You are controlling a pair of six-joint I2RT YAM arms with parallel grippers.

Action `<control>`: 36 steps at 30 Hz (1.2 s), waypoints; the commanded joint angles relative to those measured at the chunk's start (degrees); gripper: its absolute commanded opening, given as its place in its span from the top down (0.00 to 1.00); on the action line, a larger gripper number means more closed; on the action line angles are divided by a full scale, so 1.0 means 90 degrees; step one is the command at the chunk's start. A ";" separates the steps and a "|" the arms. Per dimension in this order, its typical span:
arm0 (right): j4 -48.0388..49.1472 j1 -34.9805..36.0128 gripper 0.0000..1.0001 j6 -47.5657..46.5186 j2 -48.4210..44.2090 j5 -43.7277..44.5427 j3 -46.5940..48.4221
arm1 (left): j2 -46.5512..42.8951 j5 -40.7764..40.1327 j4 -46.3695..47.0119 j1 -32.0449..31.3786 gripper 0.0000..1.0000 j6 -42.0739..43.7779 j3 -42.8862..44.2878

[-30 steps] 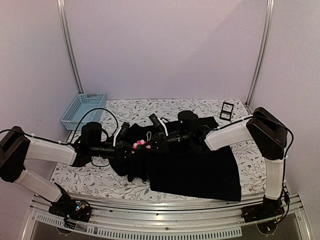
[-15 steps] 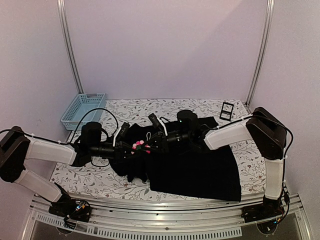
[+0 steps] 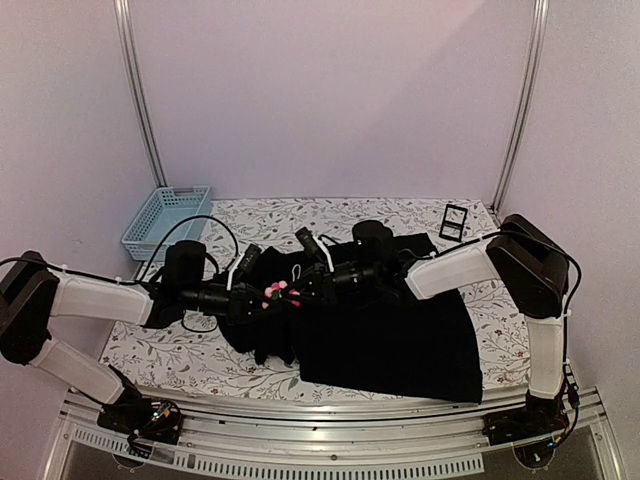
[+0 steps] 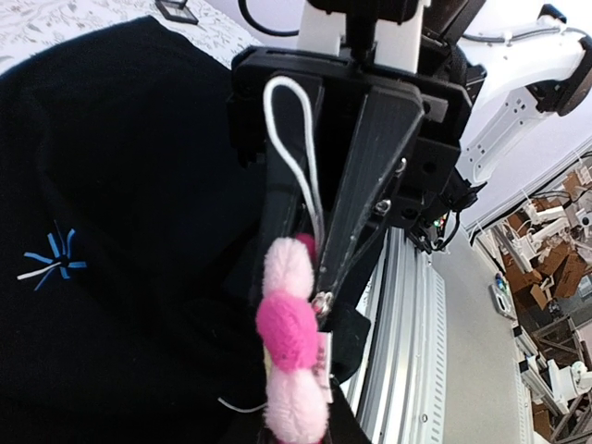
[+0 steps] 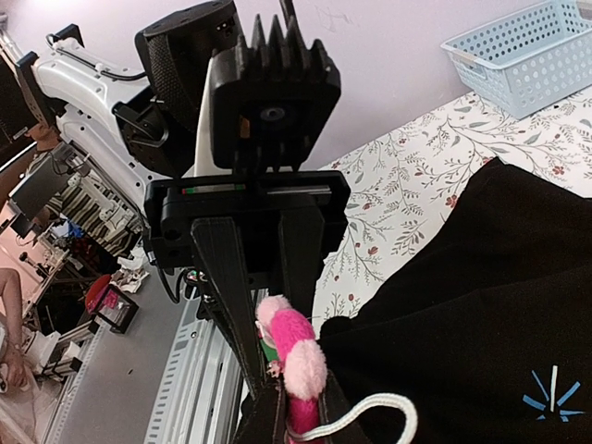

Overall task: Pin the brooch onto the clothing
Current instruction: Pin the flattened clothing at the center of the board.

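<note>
The brooch point(image 3: 280, 292), a fluffy pink flower, hangs above the left part of the clothing point(image 3: 400, 335), a black shirt spread on the table. My left gripper point(image 3: 264, 298) reaches it from the left and my right gripper point(image 3: 302, 289) from the right, tip to tip. In the left wrist view the brooch point(image 4: 291, 351) sits between my left gripper's point(image 4: 301, 431) fingers, with the right fingers point(image 4: 356, 194) clamped on its upper end. In the right wrist view the brooch point(image 5: 298, 356) is pinched in my right gripper point(image 5: 301, 422). A light-blue star emblem point(image 4: 51, 266) marks the shirt.
A light-blue basket point(image 3: 165, 220) stands at the back left of the flower-patterned tablecloth point(image 3: 180, 355). A small black stand point(image 3: 453, 221) sits at the back right. A white cord loop point(image 4: 296, 139) dangles from the right gripper. The metal rail point(image 3: 330, 455) runs along the near edge.
My right gripper's fingers have closed on the brooch. Both arms stay almost where they were, and the brooch has hardly shifted.
</note>
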 commanded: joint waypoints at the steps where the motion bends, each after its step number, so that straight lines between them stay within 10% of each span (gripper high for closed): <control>1: -0.0051 0.0357 1.00 -0.0259 -0.0034 -0.0054 0.0083 | 0.0210 -0.0256 -0.0082 -0.0011 1.00 -0.0307 0.0355; 36: -0.0657 0.0804 1.00 -0.2376 -0.0832 0.0377 -0.0184 | 0.0444 -0.0190 -0.0696 0.0219 1.00 -0.1034 0.0609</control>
